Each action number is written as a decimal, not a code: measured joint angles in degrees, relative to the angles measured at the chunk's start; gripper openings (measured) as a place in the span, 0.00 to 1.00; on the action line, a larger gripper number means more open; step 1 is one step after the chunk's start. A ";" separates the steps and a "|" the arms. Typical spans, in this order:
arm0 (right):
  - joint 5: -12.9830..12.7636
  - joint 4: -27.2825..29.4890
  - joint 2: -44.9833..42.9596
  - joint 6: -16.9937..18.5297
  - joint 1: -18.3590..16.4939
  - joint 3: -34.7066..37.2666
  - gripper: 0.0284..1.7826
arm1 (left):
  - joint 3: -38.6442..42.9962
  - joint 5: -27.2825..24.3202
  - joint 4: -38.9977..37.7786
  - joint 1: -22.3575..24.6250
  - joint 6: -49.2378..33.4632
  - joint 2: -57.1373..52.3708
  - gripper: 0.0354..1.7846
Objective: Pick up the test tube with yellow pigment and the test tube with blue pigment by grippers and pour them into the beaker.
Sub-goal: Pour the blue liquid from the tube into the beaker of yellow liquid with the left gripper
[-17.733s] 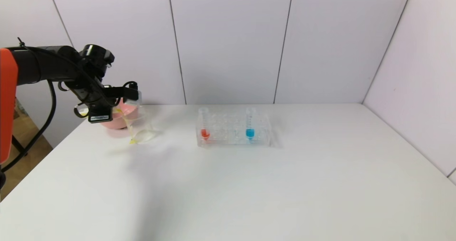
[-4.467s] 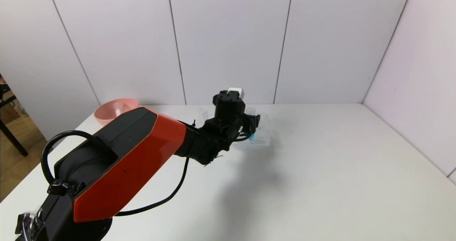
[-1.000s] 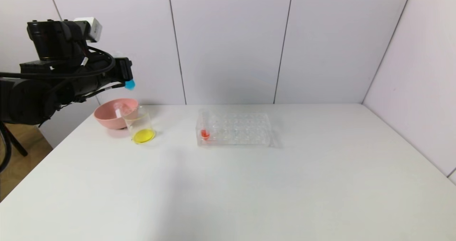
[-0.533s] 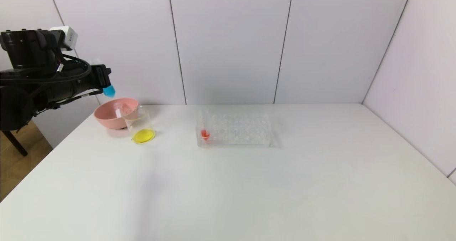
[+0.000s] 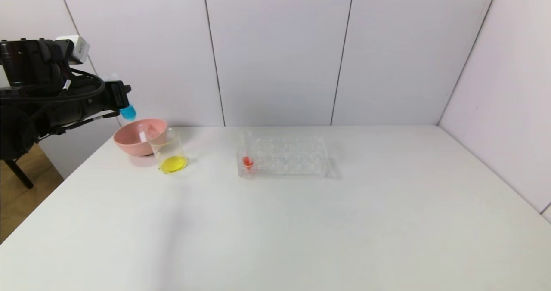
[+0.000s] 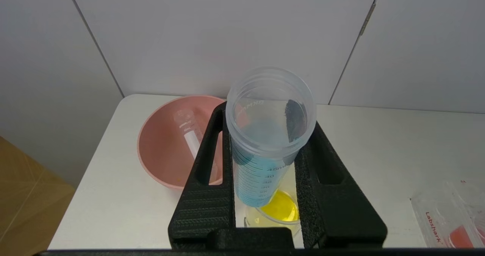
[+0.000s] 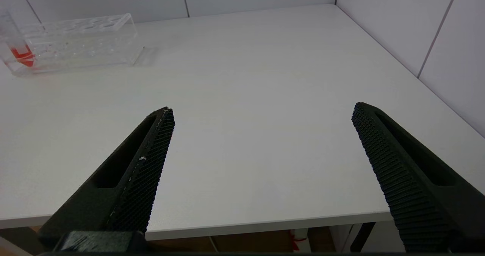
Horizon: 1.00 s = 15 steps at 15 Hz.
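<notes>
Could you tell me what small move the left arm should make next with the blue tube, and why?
Probably a short shift toward the beaker before tilting. The left gripper is shut on the test tube with blue pigment, still upright and partly filled, and in the head view it hangs above the pink bowl, beside the beaker that already holds yellow liquid.

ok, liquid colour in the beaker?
Yellow, pooled at the bottom of the beaker; head view shows it best.
</notes>
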 joint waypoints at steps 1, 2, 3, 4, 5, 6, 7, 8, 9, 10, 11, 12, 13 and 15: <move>0.02 0.00 0.00 0.02 0.00 0.00 0.96 | 0.00 -0.33 0.00 0.05 0.00 0.02 0.24; 0.00 0.00 0.00 0.00 0.00 0.00 0.96 | 0.05 -0.66 0.00 0.16 0.07 0.09 0.24; 0.00 0.00 0.00 -0.02 0.00 0.00 0.96 | 0.30 -0.73 0.00 0.46 0.27 0.11 0.24; 0.00 0.01 0.00 -0.02 0.00 0.00 0.96 | 0.46 -0.90 0.04 0.71 0.24 0.11 0.24; 0.00 0.00 0.00 -0.02 0.00 0.00 0.96 | 0.46 -1.04 0.00 0.82 0.10 0.22 0.24; 0.02 0.00 0.00 -0.02 0.00 0.00 0.96 | 0.49 -0.85 -0.02 0.93 0.05 0.30 0.24; 0.00 0.00 0.00 0.00 0.00 0.00 0.96 | 0.72 -0.79 -0.07 1.07 0.07 0.44 0.24; 0.00 0.00 0.00 0.02 0.00 0.00 0.96 | 1.18 -1.17 0.06 1.62 0.52 0.55 0.24; 0.00 0.00 0.00 0.02 0.00 0.00 0.96 | 1.32 -2.45 0.04 2.32 1.78 0.72 0.24; 0.02 0.00 0.00 0.02 0.00 0.00 0.96 | 1.23 -4.38 0.15 3.08 3.67 0.91 0.24; 0.02 0.00 0.00 0.02 0.01 0.00 0.96 | 0.99 -6.56 0.17 4.27 5.80 1.29 0.24; 0.00 0.00 0.00 0.00 0.01 0.00 0.96 | 0.77 -8.73 0.13 5.62 7.92 1.73 0.24; 0.00 0.00 0.00 0.00 0.01 0.00 0.96 | 0.60 -11.35 0.17 6.97 9.94 2.18 0.24; 0.00 0.00 0.00 0.02 0.01 0.00 0.96 | -0.77 -16.66 0.44 8.77 13.19 3.30 0.24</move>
